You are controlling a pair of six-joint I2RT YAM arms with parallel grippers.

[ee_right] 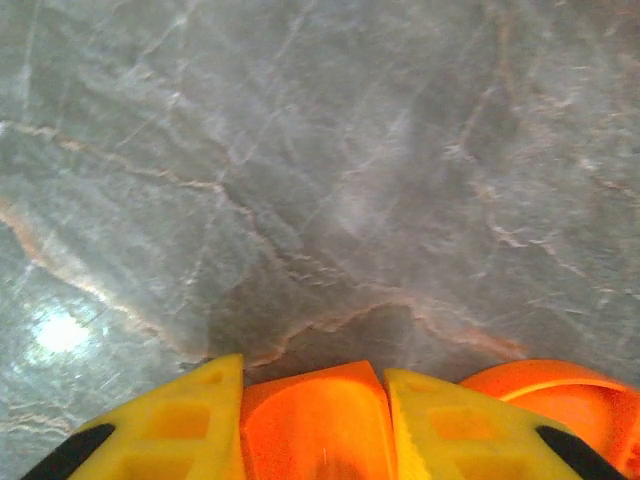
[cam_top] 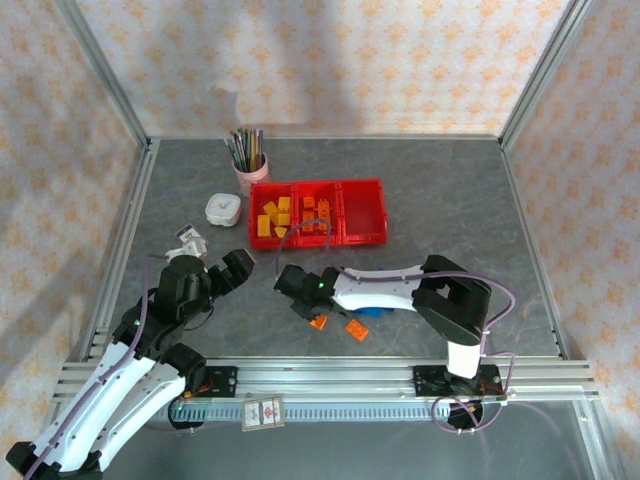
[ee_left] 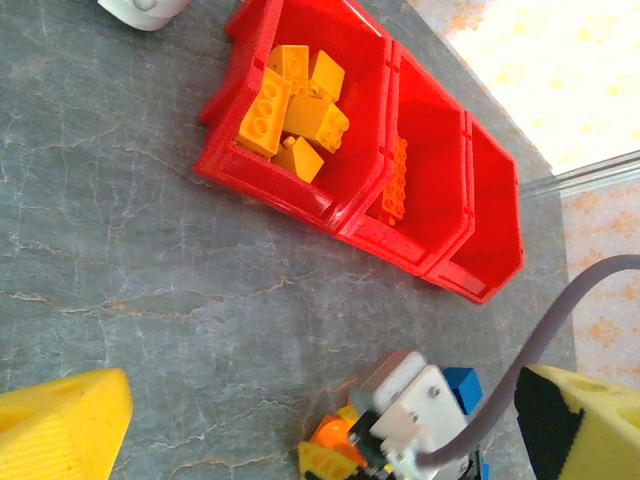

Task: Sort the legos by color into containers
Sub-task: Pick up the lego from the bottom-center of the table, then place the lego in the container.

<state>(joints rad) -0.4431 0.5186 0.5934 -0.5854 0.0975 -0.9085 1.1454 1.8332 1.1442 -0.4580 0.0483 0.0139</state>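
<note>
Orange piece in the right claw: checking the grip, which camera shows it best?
Right wrist: the orange piece sits large between the right claw's fingers. The top view gives a small speck by the claw; the left wrist view, a partly hidden bit.

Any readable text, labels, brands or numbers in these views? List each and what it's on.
None legible.
Three joined red plastic bins: no lettering visible.
Small rectangular card on the front metal rail: printed marks, too small to read.
Small white-and-black item left of the bins: dark marks, too blurred to read.
Orange plastic lego piece clamped in the right pincer: no lettering visible.
</note>
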